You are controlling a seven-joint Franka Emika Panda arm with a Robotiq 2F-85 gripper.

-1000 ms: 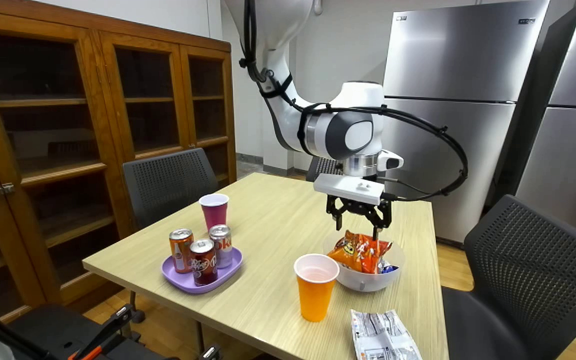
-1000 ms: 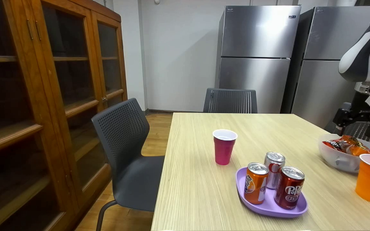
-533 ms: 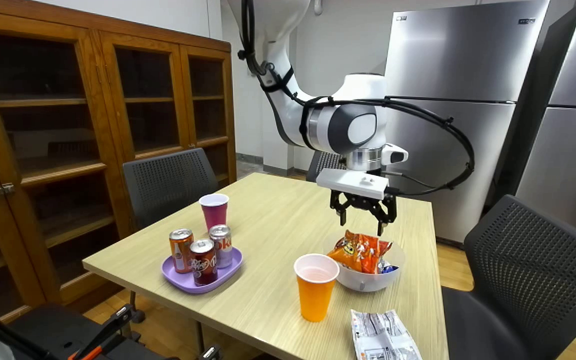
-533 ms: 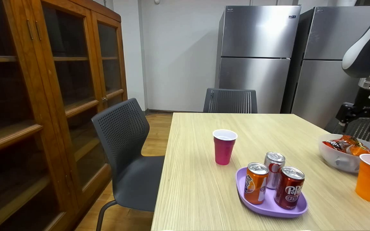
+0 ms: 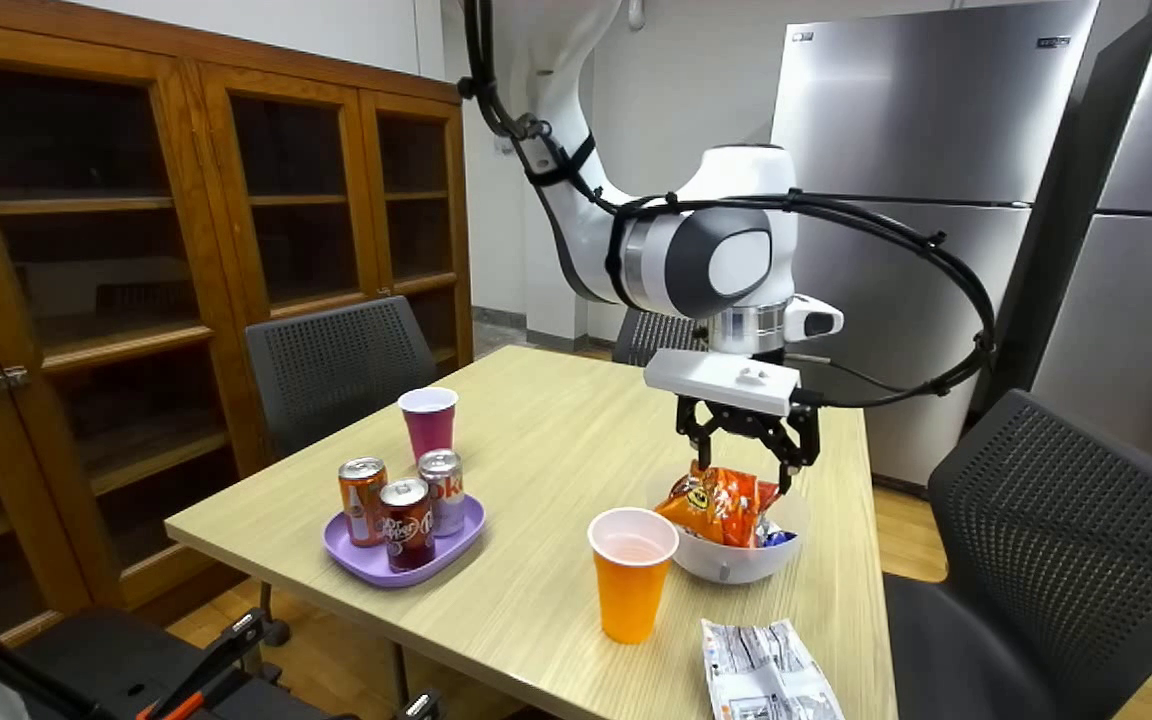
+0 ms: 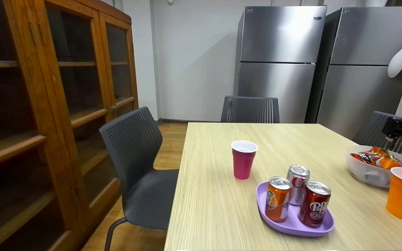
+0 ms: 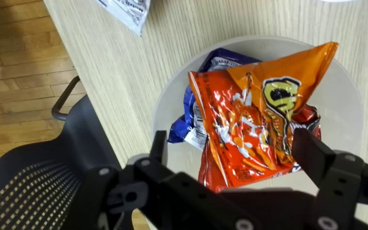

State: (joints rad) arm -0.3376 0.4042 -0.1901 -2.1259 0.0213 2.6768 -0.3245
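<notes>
In an exterior view, the bowl (image 5: 726,568) sits on the table (image 5: 536,450), snack bags (image 5: 718,505) in it, the hand (image 5: 744,476) above. The nearer cup (image 5: 630,592) stands before and left of the bowl; a packet (image 5: 771,675) lies before the bowl. Well left of the bowl are a tray (image 5: 363,563) bearing three cans (image 5: 406,527) and, farther back, the rear cup (image 5: 429,427).

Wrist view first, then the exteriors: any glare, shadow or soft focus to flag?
Wrist view: shiny glints on the orange snack bag; the tool dark and soft, out of focus. In an exterior view: bright glare on the left-hand refrigerator, a soft slanting shadow on the wall. Both exterior views: the cabinet dark inside.
</notes>
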